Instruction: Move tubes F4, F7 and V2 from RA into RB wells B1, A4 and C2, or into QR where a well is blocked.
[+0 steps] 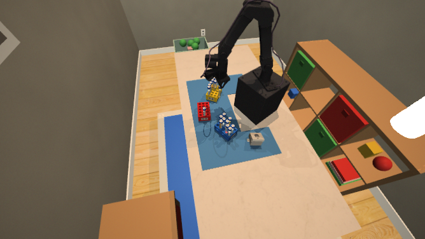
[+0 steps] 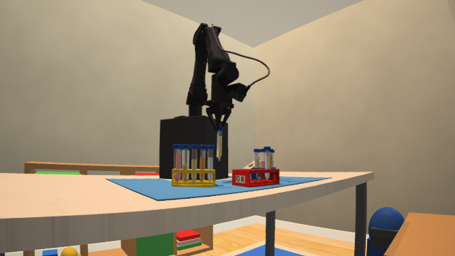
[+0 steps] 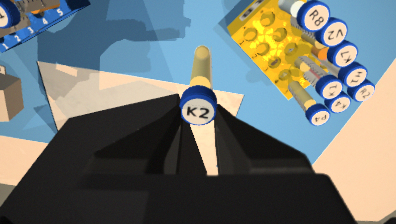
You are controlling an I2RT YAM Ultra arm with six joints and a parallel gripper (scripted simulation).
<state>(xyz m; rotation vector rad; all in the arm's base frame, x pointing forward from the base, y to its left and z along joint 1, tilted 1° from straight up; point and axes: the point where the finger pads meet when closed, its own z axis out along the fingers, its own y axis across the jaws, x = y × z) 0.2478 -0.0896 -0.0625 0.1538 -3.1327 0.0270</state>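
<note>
My gripper (image 1: 215, 81) (image 2: 220, 126) (image 3: 198, 111) is shut on tube K2 (image 2: 219, 144) (image 3: 201, 65), a blue-capped tube with pale yellow contents, held upright by its cap. It hangs over the blue mat (image 3: 150, 55) just beside the yellow rack RB (image 1: 213, 96) (image 2: 193, 183) (image 3: 260, 35), its tip lower than that rack's tube caps. RB holds several capped tubes along its far side, among them V2 (image 3: 334, 34) and R8 (image 3: 315, 15). The red rack QR (image 1: 202, 112) (image 2: 255, 179) stands next to RB. The blue rack RA (image 1: 224, 129) (image 3: 45, 20) holds several tubes.
The DONE button box (image 1: 256, 139) (image 3: 10, 95) sits on the mat past RA. The arm's black base block (image 1: 259, 95) (image 2: 191, 146) stands right behind the racks. A wooden shelf unit (image 1: 343, 105) runs along the bench's right side.
</note>
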